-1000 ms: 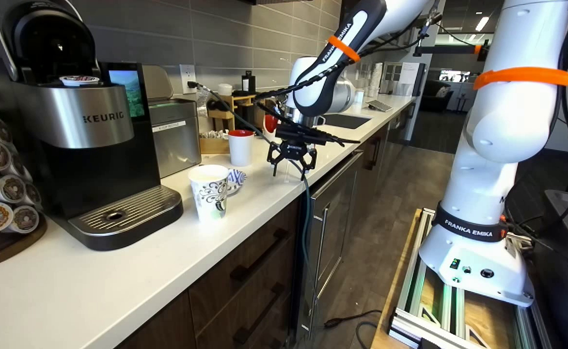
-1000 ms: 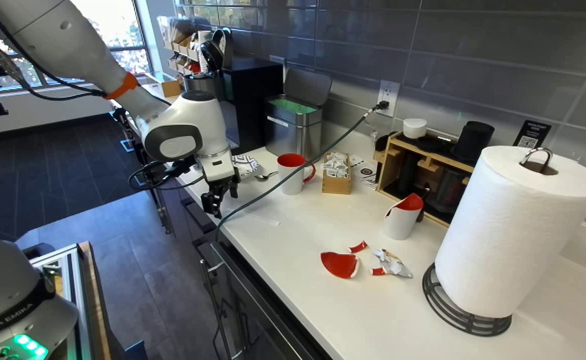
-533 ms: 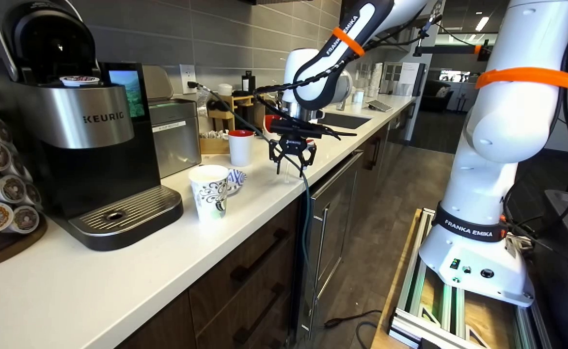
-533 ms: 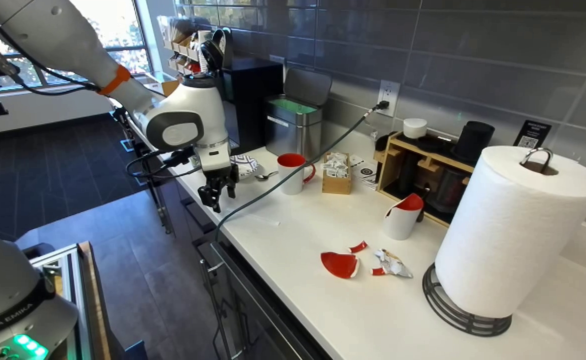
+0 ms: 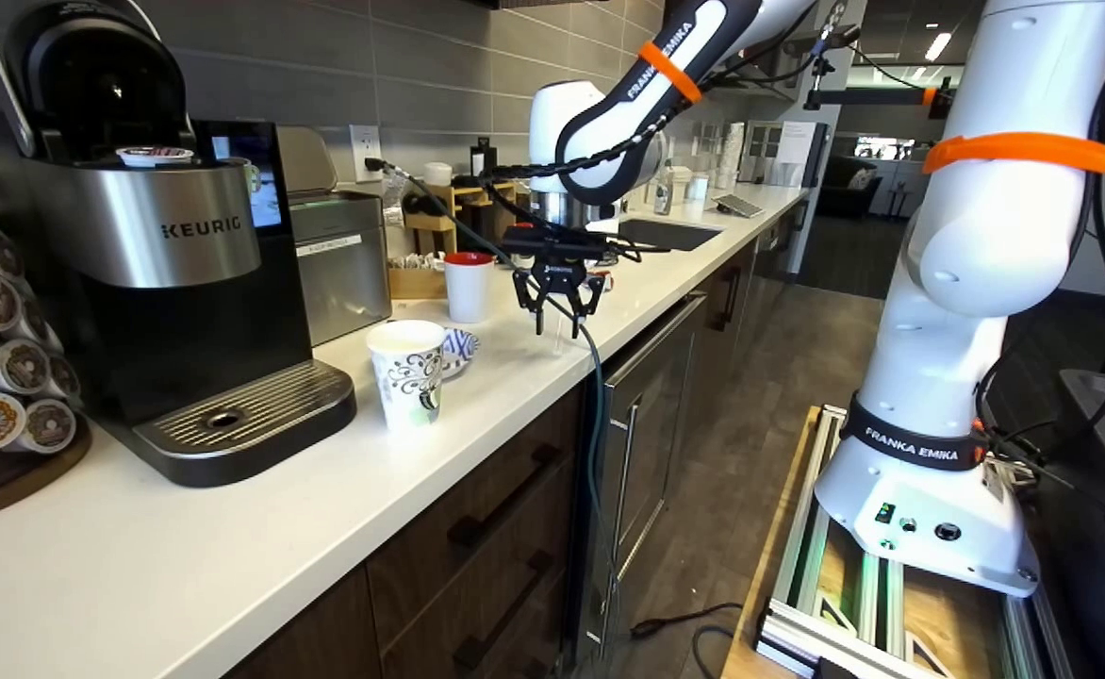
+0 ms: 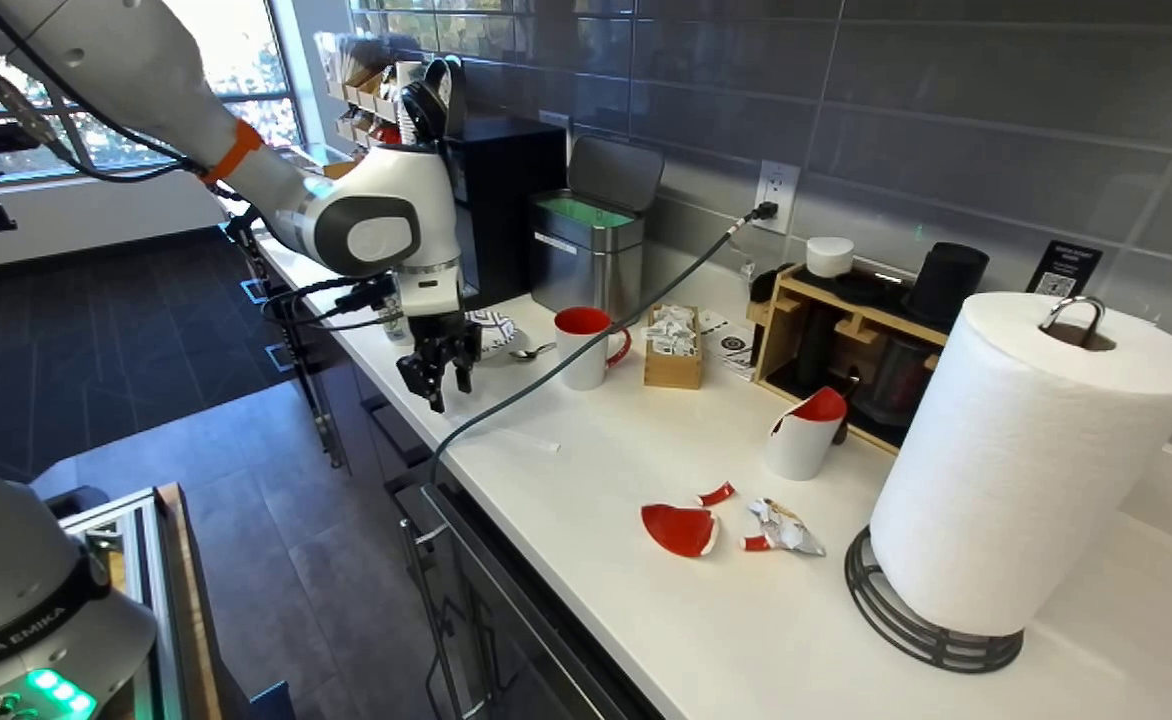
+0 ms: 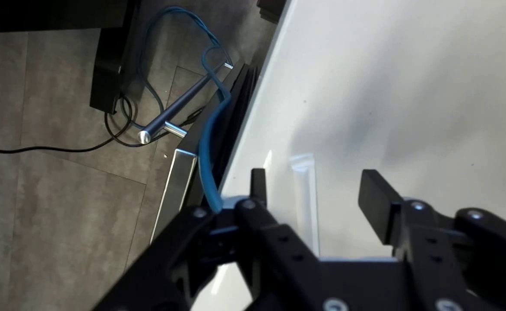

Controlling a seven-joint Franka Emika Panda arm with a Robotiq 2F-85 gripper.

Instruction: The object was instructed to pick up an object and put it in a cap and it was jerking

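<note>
- KEURIG reads plainly on the coffee maker (image 5: 171,255), a pod (image 5: 155,157) resting at its opened top
- FRANKA EMIKA is lettered on the base band (image 5: 915,446) of the arm (image 5: 996,283) and again on the forearm (image 5: 677,52), partly hidden there by an orange band (image 5: 669,73)
- The label (image 5: 329,246) on the metal bin (image 5: 340,288) and the print on the coffee pods (image 5: 23,367) are too small to make out; the black sign (image 6: 1066,268) carries a QR code
- The clear strip (image 7: 306,194), thin and see-through with paler edges, lies on the white counter (image 6: 586,490) near its front edge, below the gripper (image 7: 314,185)
- The paper cup (image 5: 408,377), white with dark swirls, stands upright near the coffee maker, apart from the strip
- The forearm slopes down over the counter, the gripper pointing downward
- The fingers (image 7: 376,207) are partly open, the strip showing through their gap in the wrist view
</note>
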